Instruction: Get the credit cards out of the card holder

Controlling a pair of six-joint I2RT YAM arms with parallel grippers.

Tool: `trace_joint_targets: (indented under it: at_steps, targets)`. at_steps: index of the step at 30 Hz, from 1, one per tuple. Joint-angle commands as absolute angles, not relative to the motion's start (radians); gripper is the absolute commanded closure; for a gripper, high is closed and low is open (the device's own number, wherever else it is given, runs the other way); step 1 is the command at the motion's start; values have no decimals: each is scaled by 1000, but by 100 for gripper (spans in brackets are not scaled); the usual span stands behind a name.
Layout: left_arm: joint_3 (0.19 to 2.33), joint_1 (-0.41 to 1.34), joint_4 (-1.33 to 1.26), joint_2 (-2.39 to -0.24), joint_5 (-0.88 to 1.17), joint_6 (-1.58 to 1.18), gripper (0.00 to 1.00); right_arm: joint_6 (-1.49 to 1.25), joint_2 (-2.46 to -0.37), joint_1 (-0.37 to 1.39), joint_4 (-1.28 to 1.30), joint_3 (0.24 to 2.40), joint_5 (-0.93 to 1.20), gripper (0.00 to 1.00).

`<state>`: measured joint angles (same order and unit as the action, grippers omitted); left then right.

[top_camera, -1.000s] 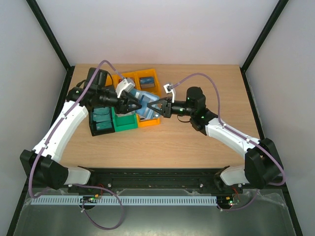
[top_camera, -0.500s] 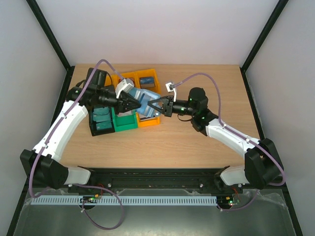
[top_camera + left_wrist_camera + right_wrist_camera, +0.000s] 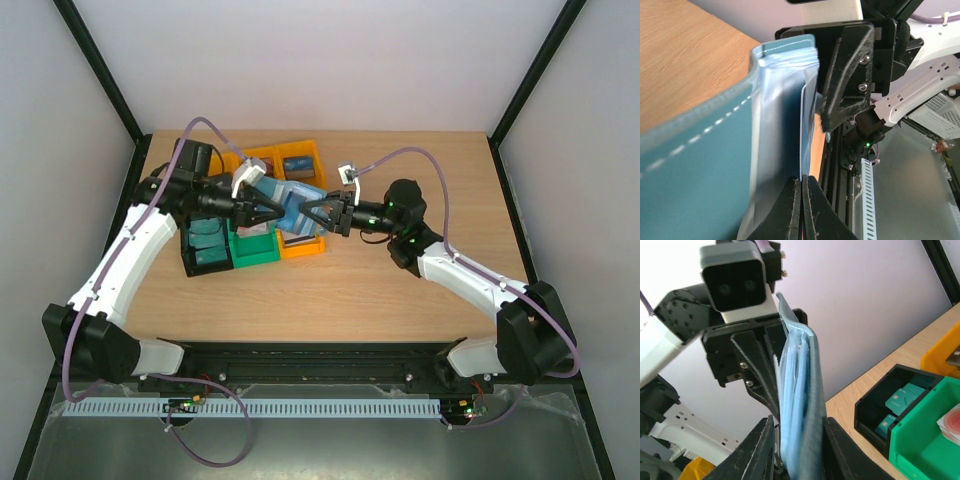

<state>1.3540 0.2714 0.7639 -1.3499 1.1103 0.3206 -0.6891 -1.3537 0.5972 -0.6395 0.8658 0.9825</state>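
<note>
The card holder (image 3: pixel 285 203) re-clamped for emptying.
On it the left gripper (image 3: pixel 801 200) was closed; the right gripper's (image 3: pixel 800 426) hold, perhaps eased, was unclear.

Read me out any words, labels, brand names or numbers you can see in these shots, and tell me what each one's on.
No text can be read in any view.
Card holder: white stitching only, no writing.
Teal cards in the black bin: pale marks, too small to read.
White-and-red card in the green bin: print blurred, unreadable.
</note>
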Motion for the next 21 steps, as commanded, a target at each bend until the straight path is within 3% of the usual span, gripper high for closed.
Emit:
trace_joint_targets:
  at_steps: [1, 7, 11, 21]
  targets:
    - [1322, 216, 725, -1330, 1177, 268, 98, -692, -1333, 607, -765, 861, 995, 73]
    - [1325, 184, 733, -1317, 1189, 278, 98, -689, -1338, 607, -758, 854, 1022, 81]
    - [1327, 169, 737, -1313, 1183, 286, 98, -680, -1338, 604, -743, 856, 1030, 98]
    - [1349, 85, 822, -1290, 1061, 401, 98, -595, -1260, 459, -552, 808, 987, 98]
